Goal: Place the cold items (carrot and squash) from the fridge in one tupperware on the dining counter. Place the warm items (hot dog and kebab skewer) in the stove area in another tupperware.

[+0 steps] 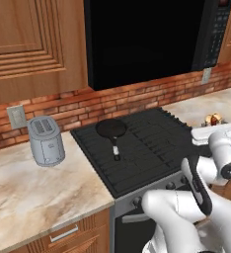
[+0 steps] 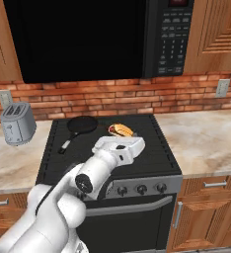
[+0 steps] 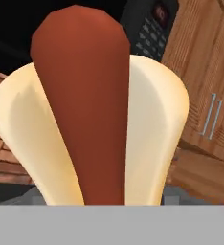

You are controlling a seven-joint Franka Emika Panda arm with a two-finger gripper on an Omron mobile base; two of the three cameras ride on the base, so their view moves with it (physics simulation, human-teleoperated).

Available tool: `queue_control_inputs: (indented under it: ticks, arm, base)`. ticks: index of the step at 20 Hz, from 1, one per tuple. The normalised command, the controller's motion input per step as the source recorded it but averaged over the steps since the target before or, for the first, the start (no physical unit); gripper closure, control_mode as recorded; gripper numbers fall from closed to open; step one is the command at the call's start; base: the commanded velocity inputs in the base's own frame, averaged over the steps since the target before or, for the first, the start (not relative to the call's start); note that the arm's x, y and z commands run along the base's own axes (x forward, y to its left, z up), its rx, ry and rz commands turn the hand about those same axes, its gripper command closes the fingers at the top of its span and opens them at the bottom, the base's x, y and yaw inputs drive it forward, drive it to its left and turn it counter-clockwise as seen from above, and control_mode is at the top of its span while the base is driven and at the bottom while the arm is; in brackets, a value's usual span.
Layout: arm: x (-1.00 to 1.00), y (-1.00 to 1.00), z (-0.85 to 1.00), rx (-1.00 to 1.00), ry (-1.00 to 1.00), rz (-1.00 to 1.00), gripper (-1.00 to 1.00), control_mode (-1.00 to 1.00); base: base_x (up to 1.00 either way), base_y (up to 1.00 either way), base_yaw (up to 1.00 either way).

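A hot dog (image 3: 85, 110), a red-brown sausage in a pale bun, stands up close in the hand view, rising from between the fingers. My gripper (image 3: 104, 198) is shut on the bun's lower end. In the right base view the hot dog (image 2: 121, 130) pokes out beyond my gripper (image 2: 121, 137) over the black stove (image 2: 152, 148), right of its middle. In the left base view the hot dog (image 1: 213, 118) shows just above the white hand (image 1: 211, 133) at the right edge. The kebab skewer, carrot, squash and tupperware are out of view.
A black pan (image 2: 82, 124) sits on the stove's back left with its handle pointing forward. A silver toaster (image 2: 18, 123) stands on the marble counter (image 2: 206, 138) to the left. A black microwave (image 2: 88, 39) hangs above the stove between wooden cabinets.
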Motion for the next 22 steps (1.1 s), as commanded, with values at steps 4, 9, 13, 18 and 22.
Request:
queue_control_inputs:
  ticks: [4, 9, 13, 18, 22]
  arm:
    - [-0.88, -0.31, 0.91, 0.53, 0.54, 0.07, 1.0, -1.0]
    - [-0.85, -0.11, 0.86, 0.18, 0.69, 0.09, 1.0, -1.0]
    - [-0.65, 0.26, -0.12, 0.15, 0.83, 0.0, 1.0, -1.0]
    - [-0.65, 0.44, -0.74, 0.17, 0.61, 0.0, 1.0, -1.0]
    - [-0.44, 0.51, -0.92, 0.43, 0.09, 0.0, 1.0, -1.0]
  base:
    - [0.0, 0.0, 0.0]
    - [0.0, 0.0, 0.0]
    - [0.0, 0.0, 0.0]
    - [0.0, 0.0, 0.0]
    - [0.0, 0.0, 0.0]
